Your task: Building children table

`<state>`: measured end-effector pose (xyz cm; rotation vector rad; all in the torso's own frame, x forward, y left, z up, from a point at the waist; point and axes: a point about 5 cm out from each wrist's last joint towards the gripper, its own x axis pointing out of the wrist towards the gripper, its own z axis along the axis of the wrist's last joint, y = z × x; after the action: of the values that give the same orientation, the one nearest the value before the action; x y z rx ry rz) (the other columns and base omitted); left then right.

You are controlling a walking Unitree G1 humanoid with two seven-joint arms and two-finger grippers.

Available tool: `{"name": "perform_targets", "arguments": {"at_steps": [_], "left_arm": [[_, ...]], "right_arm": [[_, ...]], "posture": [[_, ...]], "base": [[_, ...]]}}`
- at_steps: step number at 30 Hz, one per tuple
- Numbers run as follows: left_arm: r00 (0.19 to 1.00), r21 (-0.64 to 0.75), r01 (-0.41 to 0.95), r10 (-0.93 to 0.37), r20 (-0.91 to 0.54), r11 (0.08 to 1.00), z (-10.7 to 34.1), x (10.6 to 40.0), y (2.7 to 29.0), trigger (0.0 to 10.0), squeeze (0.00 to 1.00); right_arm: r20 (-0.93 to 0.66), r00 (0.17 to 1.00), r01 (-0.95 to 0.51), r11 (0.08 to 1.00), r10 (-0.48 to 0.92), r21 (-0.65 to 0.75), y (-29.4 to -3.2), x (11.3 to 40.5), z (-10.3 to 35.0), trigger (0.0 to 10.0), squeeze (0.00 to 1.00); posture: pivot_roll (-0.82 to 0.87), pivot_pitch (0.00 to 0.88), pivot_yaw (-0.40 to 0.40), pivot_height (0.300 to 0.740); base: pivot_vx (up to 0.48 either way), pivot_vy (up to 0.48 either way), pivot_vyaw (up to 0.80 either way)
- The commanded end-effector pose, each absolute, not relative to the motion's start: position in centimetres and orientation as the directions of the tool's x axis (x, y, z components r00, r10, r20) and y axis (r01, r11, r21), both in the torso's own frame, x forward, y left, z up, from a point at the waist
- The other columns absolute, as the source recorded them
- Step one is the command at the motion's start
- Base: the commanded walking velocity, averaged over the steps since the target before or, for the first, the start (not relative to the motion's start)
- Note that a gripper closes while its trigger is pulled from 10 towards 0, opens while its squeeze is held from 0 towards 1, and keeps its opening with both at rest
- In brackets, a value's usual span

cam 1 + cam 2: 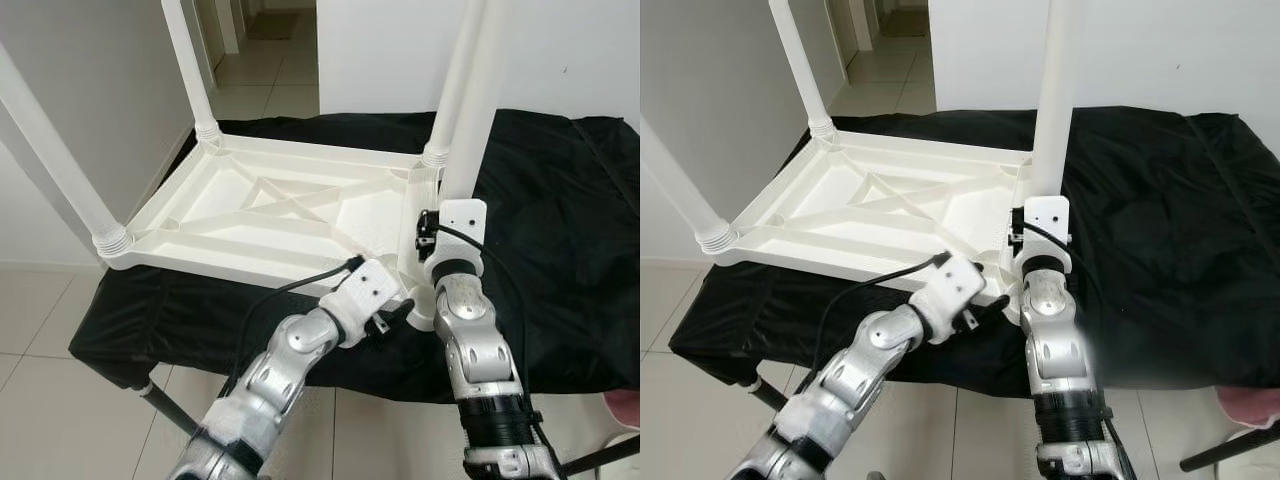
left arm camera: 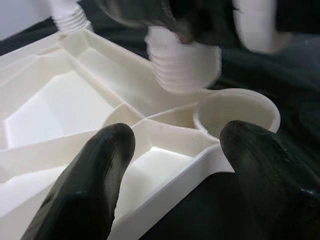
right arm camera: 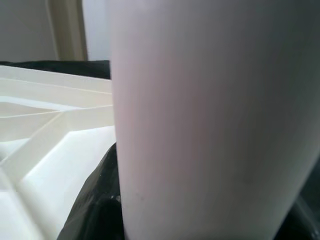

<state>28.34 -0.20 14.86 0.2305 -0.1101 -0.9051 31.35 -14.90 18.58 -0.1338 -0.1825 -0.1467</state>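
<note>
1. Three white legs already stand in the upturned white plastic table top (image 1: 270, 215), which lies on a black cloth (image 1: 560, 230) over a low stand.
2. At the top's near right corner, an empty round socket (image 2: 237, 116) sits at the edge.
3. Just above it, the right gripper (image 1: 432, 235) is clamped on the fourth leg (image 1: 470, 100), upright, threaded end over the socket.
4. Beside that corner, the left gripper (image 2: 175, 165) hovers with fingers (image 2: 95, 175) spread wide, holding nothing.
5. Right of the top, bare cloth lies open.
</note>
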Motion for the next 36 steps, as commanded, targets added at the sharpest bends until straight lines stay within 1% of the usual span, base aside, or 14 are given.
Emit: {"name": "perform_targets", "arguments": {"at_steps": [1,4,6,7,9,11,13,15,17,20,26,27,32,36], "left_arm": [[0.638,0.223,0.752,-0.770,-0.009,0.620,14.5,28.3,1.1,10.0,0.00],[0.648,0.220,0.746,-0.761,-0.020,0.629,14.1,28.2,1.7,10.0,0.00],[0.679,0.208,0.721,-0.733,-0.027,0.660,13.8,28.2,2.4,10.0,0.00],[0.679,0.208,0.721,-0.733,-0.027,0.660,13.8,28.2,2.4,10.0,0.00],[0.716,0.191,0.689,-0.698,-0.028,0.699,13.7,28.4,3.2,10.0,0.00],[0.716,0.191,0.689,-0.698,-0.028,0.699,13.7,28.4,3.2,10.0,0.00],[0.738,0.156,0.670,-0.673,-0.042,0.726,13.6,28.7,4.1,10.0,0.00],[0.745,0.137,0.665,-0.666,-0.044,0.734,13.7,28.7,4.4,10.0,0.00],[0.743,0.087,0.669,-0.667,-0.055,0.738,13.9,28.7,4.8,10.0,0.00],[0.723,0.068,0.691,-0.688,-0.062,0.720,14.0,28.6,4.8,10.0,0.00],[0.707,0.069,0.707,-0.703,-0.078,0.704,14.0,28.1,5.1,10.0,0.00],[0.711,0.091,0.703,-0.699,-0.074,0.706,14.1,28.0,5.4,10.0,0.00],[0.719,0.068,0.695,-0.691,-0.069,0.716,14.4,27.8,6.1,10.0,0.00],[0.727,0.077,0.687,-0.683,-0.071,0.723,14.5,27.8,6.3,10.0,0.00]], "right_arm": [[0.207,0.973,0.123,0.987,-0.099,-0.103,-14.4,30.7,18.5,10.0,0.00],[0.214,0.972,0.115,0.988,-0.092,-0.100,-14.3,30.2,18.4,10.0,0.00],[0.224,0.971,0.103,0.990,-0.079,-0.098,-14.3,29.6,18.1,10.0,0.00],[0.224,0.971,0.103,0.990,-0.079,-0.098,-14.3,29.6,18.1,10.0,0.00],[0.231,0.971,0.074,0.994,-0.053,-0.083,-14.3,28.9,17.6,10.0,0.00],[0.231,0.971,0.074,0.994,-0.053,-0.083,-14.3,28.9,17.6,10.0,0.00],[0.231,0.973,0.022,0.997,-0.004,-0.078,-14.4,28.0,16.5,10.0,0.00],[0.223,0.975,0.001,0.997,0.017,-0.081,-14.6,27.7,15.9,10.0,0.00],[0.202,0.977,-0.042,0.993,0.064,-0.112,-14.9,27.7,14.6,10.0,0.00],[0.186,0.978,-0.067,0.989,0.091,-0.132,-15.1,27.9,14.1,10.0,0.00],[0.176,0.977,-0.097,0.983,0.124,-0.155,-15.2,27.8,13.5,10.0,0.00],[0.177,0.974,-0.109,0.980,0.138,-0.167,-15.2,27.6,13.3,10.0,0.00],[0.185,0.961,-0.166,0.964,0.205,-0.209,-15.0,26.8,12.9,10.0,0.00],[0.187,0.949,-0.209,0.952,0.253,-0.224,-14.7,26.5,12.8,10.0,0.00]], "posture": [[-0.04,0.059,0.060,0.740],[-0.04,0.059,0.060,0.740],[-0.04,0.057,0.056,0.740],[-0.04,0.057,0.056,0.740],[-0.04,0.052,0.056,0.740],[-0.04,0.052,0.056,0.740],[-0.05,0.051,0.064,0.740],[-0.05,0.049,0.068,0.740],[-0.06,0.048,0.073,0.740],[-0.05,0.054,0.070,0.740],[-0.04,0.052,0.071,0.740],[-0.04,0.052,0.071,0.740],[-0.03,0.057,0.072,0.740],[-0.03,0.060,0.073,0.740]], "base": [[0.000,0.000,0.00],[0.000,0.000,0.00],[0.000,0.000,0.00],[0.000,0.000,0.00],[0.000,0.000,0.00],[0.000,0.000,0.00],[0.000,0.000,0.00],[0.000,0.000,0.00],[0.000,0.000,0.00],[0.000,0.000,0.00],[0.000,0.000,0.00],[0.000,0.000,0.00],[0.000,0.000,0.00],[0.000,0.000,0.00]]}}
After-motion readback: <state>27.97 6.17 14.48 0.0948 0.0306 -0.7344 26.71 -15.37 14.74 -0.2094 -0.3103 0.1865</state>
